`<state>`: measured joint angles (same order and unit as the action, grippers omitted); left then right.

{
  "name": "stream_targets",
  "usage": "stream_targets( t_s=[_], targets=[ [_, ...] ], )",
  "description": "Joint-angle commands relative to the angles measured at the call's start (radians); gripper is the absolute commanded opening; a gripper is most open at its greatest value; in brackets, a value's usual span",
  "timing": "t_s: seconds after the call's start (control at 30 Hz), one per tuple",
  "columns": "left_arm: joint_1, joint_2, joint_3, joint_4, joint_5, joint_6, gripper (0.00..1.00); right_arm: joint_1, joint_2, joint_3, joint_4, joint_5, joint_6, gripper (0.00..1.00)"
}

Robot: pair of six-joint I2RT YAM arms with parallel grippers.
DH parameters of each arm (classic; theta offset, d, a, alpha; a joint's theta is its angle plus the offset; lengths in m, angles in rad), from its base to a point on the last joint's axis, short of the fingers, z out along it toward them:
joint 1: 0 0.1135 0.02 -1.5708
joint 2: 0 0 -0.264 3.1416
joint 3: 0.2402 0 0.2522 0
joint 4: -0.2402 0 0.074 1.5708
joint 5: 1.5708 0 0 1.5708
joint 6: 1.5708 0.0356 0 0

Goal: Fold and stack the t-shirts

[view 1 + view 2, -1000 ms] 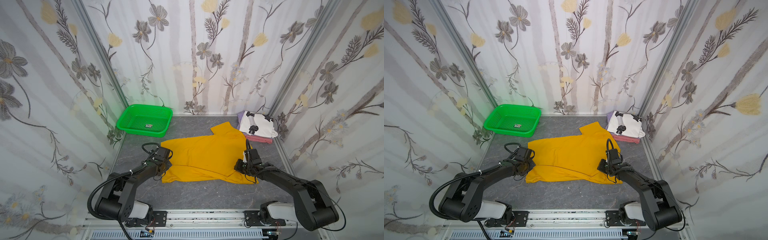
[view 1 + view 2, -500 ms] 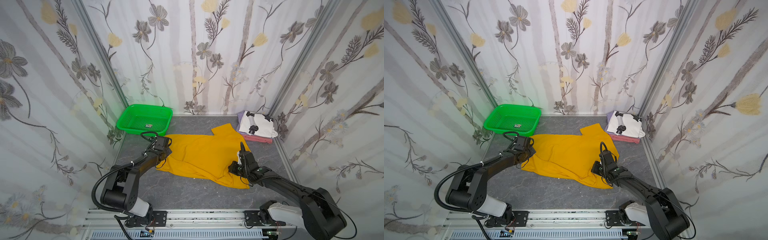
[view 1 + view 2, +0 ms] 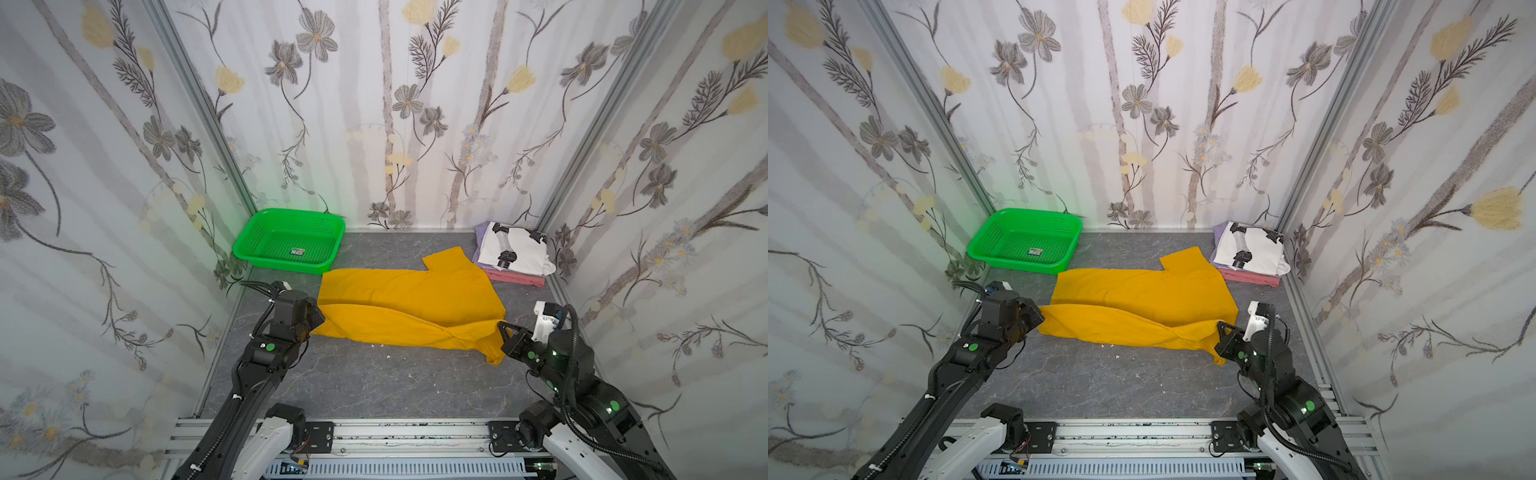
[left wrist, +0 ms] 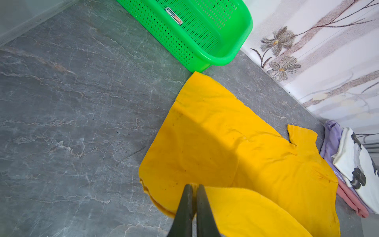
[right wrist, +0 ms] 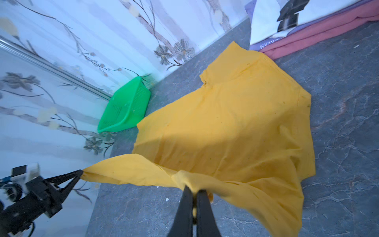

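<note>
The mustard-yellow t-shirt [image 3: 415,299] is spread across the middle of the worktop [image 3: 374,382], with its near edge raised off the surface. The left gripper [image 3: 318,322] is pinched tight on the edge at the left-hand end. The right gripper [image 3: 500,326] is clamped on a bunched part at the right-hand end, where a loose flap hangs down below it. Opening the t-shirt out flat is judged to be in hand. For a clean result, both held points should be lifted level and carried together toward the near side, with the cloth kept taut between them so that no sag is dragged along. The hanging flap should be opened out, and the raised edge laid flat on the worktop before anything is let go. At the far right corner the folded pile is found: the white printed t-shirt [image 3: 515,249] on the lavender t-shirt [image 3: 482,232], on the salmon-pink t-shirt [image 3: 517,278]. The green basket [image 3: 286,262] is set at the far left corner. A small sticker [image 4: 174,16] is seen inside it, its print too small to be read. Pale lettering [image 5: 268,44] on the lavender cloth cannot be made out.
</note>
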<state>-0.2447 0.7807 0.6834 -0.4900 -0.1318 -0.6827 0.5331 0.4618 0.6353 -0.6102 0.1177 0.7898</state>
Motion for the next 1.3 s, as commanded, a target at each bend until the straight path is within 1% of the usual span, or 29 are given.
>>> stream_targets(
  t_s=[0.0, 0.07, 0.13, 0.27, 0.37, 0.43, 0.53, 0.63, 0.7, 0.8, 0.87, 0.97, 1.03, 1.13, 1.27],
  targets=[
    [0.001, -0.075, -0.016, -0.067, 0.005, 0.001, 0.00, 0.004, -0.106, 0.004, -0.044, -0.117, -0.042, 0.00],
    [0.003, -0.127, -0.016, -0.093, 0.001, 0.008, 0.00, 0.005, -0.152, 0.028, -0.049, -0.170, -0.067, 0.00],
    [0.002, -0.174, -0.005, -0.127, 0.003, 0.020, 0.00, 0.004, -0.163, 0.058, -0.066, -0.232, -0.093, 0.00],
    [0.004, -0.274, 0.014, -0.200, 0.006, 0.036, 0.00, 0.004, -0.102, 0.162, -0.220, -0.310, -0.127, 0.00],
    [0.003, -0.328, 0.002, -0.233, 0.008, 0.041, 0.00, 0.005, -0.094, 0.216, -0.326, -0.328, -0.145, 0.00],
    [0.003, -0.350, -0.006, -0.248, 0.017, 0.037, 0.00, 0.005, -0.084, 0.224, -0.379, -0.330, -0.150, 0.00],
    [-0.004, -0.380, -0.006, -0.268, 0.014, 0.027, 0.00, 0.005, -0.083, 0.156, -0.399, -0.409, -0.128, 0.00],
    [-0.006, -0.406, 0.000, -0.282, -0.029, 0.025, 0.00, 0.004, -0.147, 0.025, -0.396, -0.497, -0.092, 0.00],
    [-0.007, -0.397, -0.001, -0.276, -0.031, 0.029, 0.00, 0.005, -0.190, -0.036, -0.423, -0.513, -0.073, 0.00],
    [-0.005, -0.365, -0.001, -0.266, -0.027, 0.036, 0.00, 0.004, -0.226, -0.078, -0.408, -0.554, -0.060, 0.00],
    [-0.006, -0.349, -0.001, -0.264, -0.038, 0.041, 0.00, 0.005, -0.223, -0.089, -0.383, -0.558, -0.062, 0.00],
    [-0.005, -0.331, 0.000, -0.243, -0.045, 0.059, 0.00, 0.005, -0.168, -0.135, -0.324, -0.562, -0.069, 0.00],
    [-0.007, -0.309, 0.001, -0.232, -0.039, 0.066, 0.00, 0.005, -0.124, -0.157, -0.267, -0.542, -0.064, 0.00],
    [-0.006, -0.282, -0.014, -0.208, -0.026, 0.064, 0.00, 0.005, -0.063, -0.154, -0.204, -0.455, -0.066, 0.00],
    [-0.004, -0.241, -0.049, -0.171, -0.019, 0.051, 0.00, 0.001, 0.067, -0.134, -0.146, -0.328, -0.090, 0.00]
  ],
)
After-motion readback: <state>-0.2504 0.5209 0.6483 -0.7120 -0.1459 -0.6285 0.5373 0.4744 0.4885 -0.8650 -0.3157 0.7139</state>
